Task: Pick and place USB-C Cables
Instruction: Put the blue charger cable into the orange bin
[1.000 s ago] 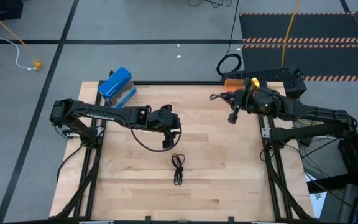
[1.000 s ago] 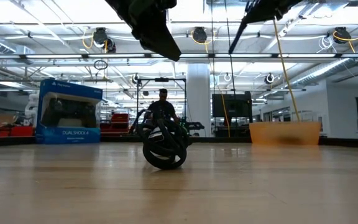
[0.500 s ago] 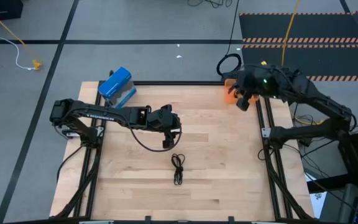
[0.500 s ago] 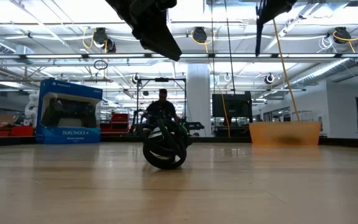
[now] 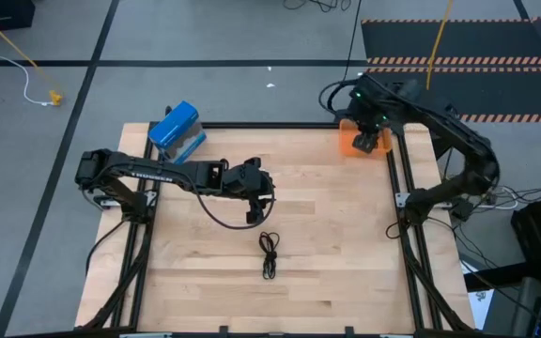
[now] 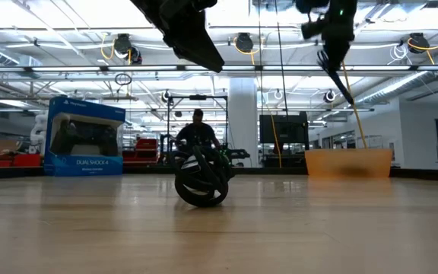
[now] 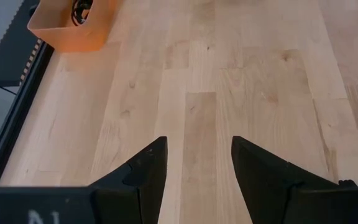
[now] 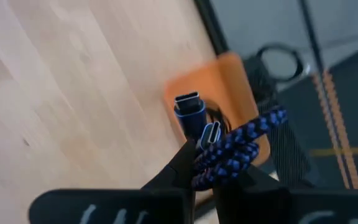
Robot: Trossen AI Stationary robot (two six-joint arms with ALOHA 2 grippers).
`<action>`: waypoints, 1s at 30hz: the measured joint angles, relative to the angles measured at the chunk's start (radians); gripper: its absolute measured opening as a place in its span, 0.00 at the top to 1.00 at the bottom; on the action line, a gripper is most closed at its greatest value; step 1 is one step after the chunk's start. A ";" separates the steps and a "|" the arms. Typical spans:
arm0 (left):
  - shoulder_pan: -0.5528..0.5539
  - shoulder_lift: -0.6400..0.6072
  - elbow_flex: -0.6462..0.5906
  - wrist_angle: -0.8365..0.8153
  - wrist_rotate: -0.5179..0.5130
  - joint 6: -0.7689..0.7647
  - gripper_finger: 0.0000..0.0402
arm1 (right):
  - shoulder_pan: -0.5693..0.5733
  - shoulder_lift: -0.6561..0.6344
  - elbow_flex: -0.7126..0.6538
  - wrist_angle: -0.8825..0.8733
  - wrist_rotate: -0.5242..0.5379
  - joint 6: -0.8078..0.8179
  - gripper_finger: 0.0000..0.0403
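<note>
Right gripper (image 5: 364,143) now over the orange bin (image 5: 349,141)
It swung in from higher up — jaws clamped on the purple-blue cable (image 8: 235,149); left gripper (image 7: 194,168) unmoved, jaws apart, empty.

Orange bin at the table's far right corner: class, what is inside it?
The left wrist view shows a dark cable inside the orange bin. From above, the right end effector, holding the purple-blue cable, covers its interior.
</note>
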 joint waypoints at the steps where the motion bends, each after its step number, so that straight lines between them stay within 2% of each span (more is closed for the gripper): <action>1: 0.000 0.000 0.000 0.001 0.000 0.004 0.55 | -0.021 0.022 0.000 -0.015 0.003 -0.018 0.96; 13: 0.000 0.000 0.000 0.036 0.001 0.006 0.55 | -0.232 0.207 0.000 -0.073 0.012 -0.252 0.96; 17: 0.000 0.000 0.000 0.041 0.001 0.006 0.55 | -0.271 0.244 0.000 -0.066 0.078 -0.306 0.96; 22: 0.000 0.000 0.000 0.041 0.001 0.001 0.55 | -0.307 0.284 0.000 -0.061 0.141 -0.317 0.96; 30: -0.002 0.000 0.000 0.040 0.002 -0.008 0.55 | -0.320 0.320 0.000 -0.040 0.141 -0.283 0.96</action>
